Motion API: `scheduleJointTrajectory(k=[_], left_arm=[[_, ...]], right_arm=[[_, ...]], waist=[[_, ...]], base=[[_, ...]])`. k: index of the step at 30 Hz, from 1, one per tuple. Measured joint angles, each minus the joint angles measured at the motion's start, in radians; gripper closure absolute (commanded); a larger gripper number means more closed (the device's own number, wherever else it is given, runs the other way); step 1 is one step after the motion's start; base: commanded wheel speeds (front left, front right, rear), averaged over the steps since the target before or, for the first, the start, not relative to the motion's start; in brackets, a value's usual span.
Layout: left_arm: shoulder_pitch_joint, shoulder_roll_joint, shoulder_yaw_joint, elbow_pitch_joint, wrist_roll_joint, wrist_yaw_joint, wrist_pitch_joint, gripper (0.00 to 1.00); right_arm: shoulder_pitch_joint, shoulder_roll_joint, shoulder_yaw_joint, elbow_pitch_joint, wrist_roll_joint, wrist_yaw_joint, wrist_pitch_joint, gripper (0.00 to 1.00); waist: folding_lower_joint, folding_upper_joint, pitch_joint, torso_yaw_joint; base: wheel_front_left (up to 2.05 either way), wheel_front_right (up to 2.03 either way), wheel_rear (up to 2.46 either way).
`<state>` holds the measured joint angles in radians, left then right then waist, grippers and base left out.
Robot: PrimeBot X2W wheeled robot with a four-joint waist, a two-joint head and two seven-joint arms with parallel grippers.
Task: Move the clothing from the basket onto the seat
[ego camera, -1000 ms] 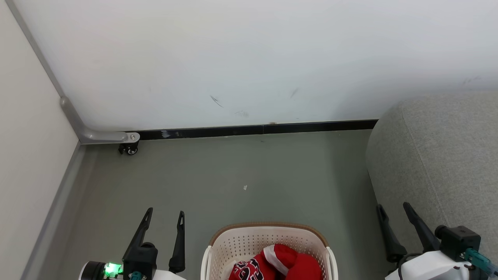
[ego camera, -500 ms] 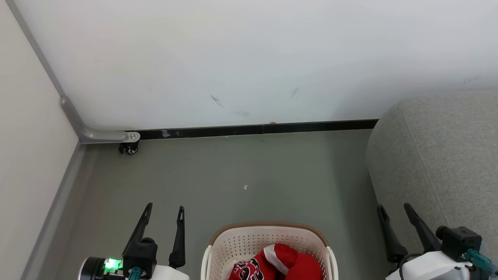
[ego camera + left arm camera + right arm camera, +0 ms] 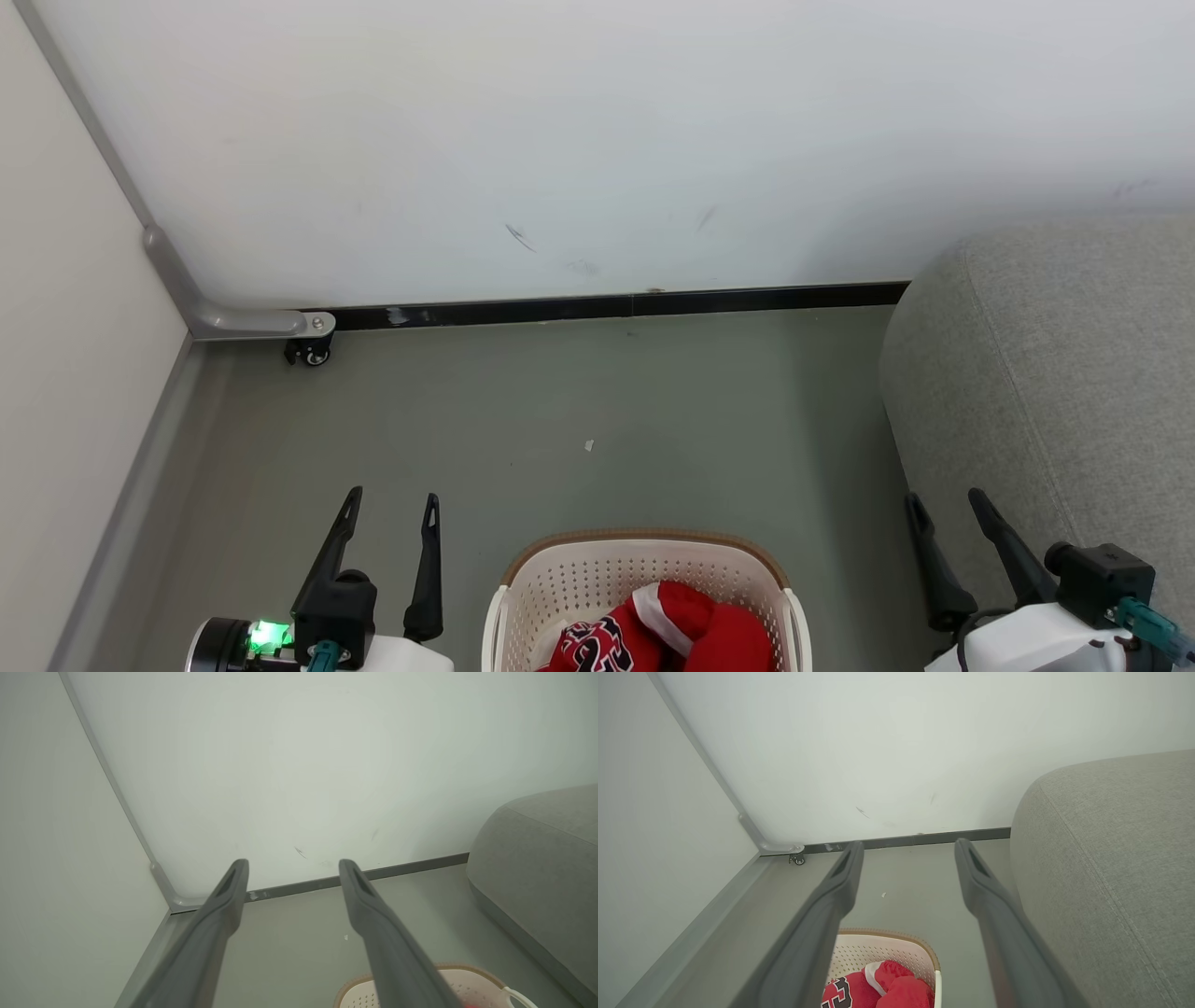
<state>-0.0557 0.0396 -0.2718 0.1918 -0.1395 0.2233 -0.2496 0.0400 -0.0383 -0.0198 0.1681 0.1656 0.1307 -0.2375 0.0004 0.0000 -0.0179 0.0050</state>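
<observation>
Head view: clothing (image 3: pixel 686 627) in basket (image 3: pixel 579 583) between left hand (image 3: pixel 393 497), right hand (image 3: pixel 943 497), likely lower; both released

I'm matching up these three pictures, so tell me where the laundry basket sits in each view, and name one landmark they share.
Head view: the basket is at the bottom centre, cut by the bottom edge, with red clothing inside.
Left wrist view: the basket is at the bottom edge, right of centre.
Right wrist view: the basket is at the bottom edge, just left of centre.
Shared landmark: the dark skirting strip running across behind the basket.
</observation>
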Motion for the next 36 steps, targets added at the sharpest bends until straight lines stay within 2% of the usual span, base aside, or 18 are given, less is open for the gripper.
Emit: scheduleJointTrajectory(k=[17, 36], left_arm=[[-0.035, 0.001, 0.001, 0.025, 0.004, 0.001, 0.0, 0.0], [-0.098, 0.008, -0.103, 0.164, 0.056, -0.083, 0.0, 0.0]], right_arm=[[0.0, 0.0, 0.0, -0.003, 0.0, 0.0, 0.0, 0.0], [-0.005, 0.0, -0.06, -0.079, -0.003, 0.0, -0.002, 0.0]], waist=[[-0.0001, 0.0, 0.025, -0.003], [-0.0001, 0.0, 0.096, -0.028]], base=[[0.0, 0.0, 0.0], [0.0, 0.0, 0.0]])
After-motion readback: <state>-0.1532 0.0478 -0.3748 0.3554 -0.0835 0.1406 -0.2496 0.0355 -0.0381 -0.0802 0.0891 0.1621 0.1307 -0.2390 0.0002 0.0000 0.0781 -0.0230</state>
